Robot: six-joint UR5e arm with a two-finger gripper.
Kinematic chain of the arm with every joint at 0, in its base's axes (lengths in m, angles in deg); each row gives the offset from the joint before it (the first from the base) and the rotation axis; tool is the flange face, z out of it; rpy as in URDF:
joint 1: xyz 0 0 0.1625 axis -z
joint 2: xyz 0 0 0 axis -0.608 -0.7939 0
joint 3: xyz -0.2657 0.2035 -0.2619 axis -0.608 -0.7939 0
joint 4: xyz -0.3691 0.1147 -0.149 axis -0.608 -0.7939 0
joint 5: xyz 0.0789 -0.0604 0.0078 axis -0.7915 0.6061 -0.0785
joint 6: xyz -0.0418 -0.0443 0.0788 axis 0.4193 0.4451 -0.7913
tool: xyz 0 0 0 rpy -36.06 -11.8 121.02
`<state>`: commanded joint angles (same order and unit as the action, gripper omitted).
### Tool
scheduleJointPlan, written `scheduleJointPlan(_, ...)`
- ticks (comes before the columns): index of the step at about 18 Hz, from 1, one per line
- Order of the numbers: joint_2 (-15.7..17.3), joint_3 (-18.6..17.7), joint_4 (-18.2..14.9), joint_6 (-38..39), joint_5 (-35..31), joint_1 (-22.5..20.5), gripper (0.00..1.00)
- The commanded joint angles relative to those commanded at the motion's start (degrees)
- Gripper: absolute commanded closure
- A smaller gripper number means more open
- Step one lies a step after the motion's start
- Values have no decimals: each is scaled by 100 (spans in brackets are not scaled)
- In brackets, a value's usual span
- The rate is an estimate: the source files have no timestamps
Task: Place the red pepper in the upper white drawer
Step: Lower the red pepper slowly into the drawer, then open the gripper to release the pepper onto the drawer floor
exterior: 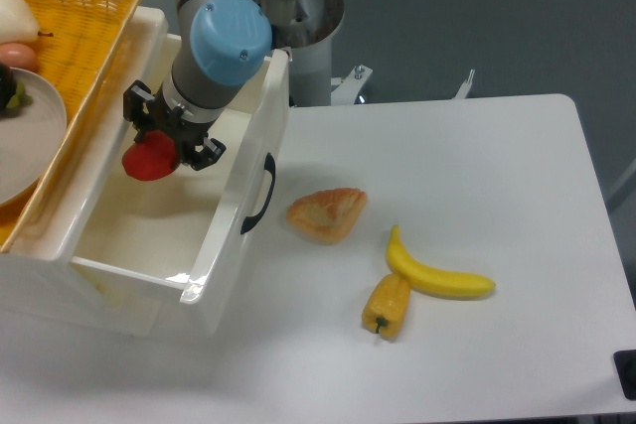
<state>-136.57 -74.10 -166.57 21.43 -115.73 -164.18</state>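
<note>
A yellow basket (pixel 84 7) holding a plate (pixel 30 146) sits at far left, over the drawer's rim. The gripper (pixel 157 149) pinches the red pepper (pixel 149 158), which hangs inside the open white drawer (pixel 234 215), above its floor. Right of the drawer's black handle (pixel 260 194), on the table (pixel 477 196), lie a pastry (pixel 327 213), a yellow pepper (pixel 387 306) and a banana (pixel 435 274) touching it.

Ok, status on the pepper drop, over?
Gripper shut on red pepper. Pepper held above the open upper white drawer, not released. Nothing blocking in the drawer.
</note>
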Motion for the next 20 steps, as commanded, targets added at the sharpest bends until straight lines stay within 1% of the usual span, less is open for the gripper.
scheduleJointPlan(2,0,-9,0,0,0,61,54)
scheduleJointPlan(9,0,-9,35,-9,0,62,51)
scheduleJointPlan(12,-9,35,44,-26,0,53,45)
scheduleJointPlan(13,0,35,35,-26,0,35,42)
scheduleJointPlan(14,0,35,44,-35,-9,18,35)
scheduleJointPlan(15,0,52,53,-44,-9,0,25)
scheduleJointPlan(16,9,61,79,-70,-70,-17,24)
scheduleJointPlan(17,9,61,97,-79,-157,-61,19)
scheduleJointPlan(18,17,79,123,-79,-228,-88,10)
scheduleJointPlan(20,26,70,158,-79,-246,-97,8)
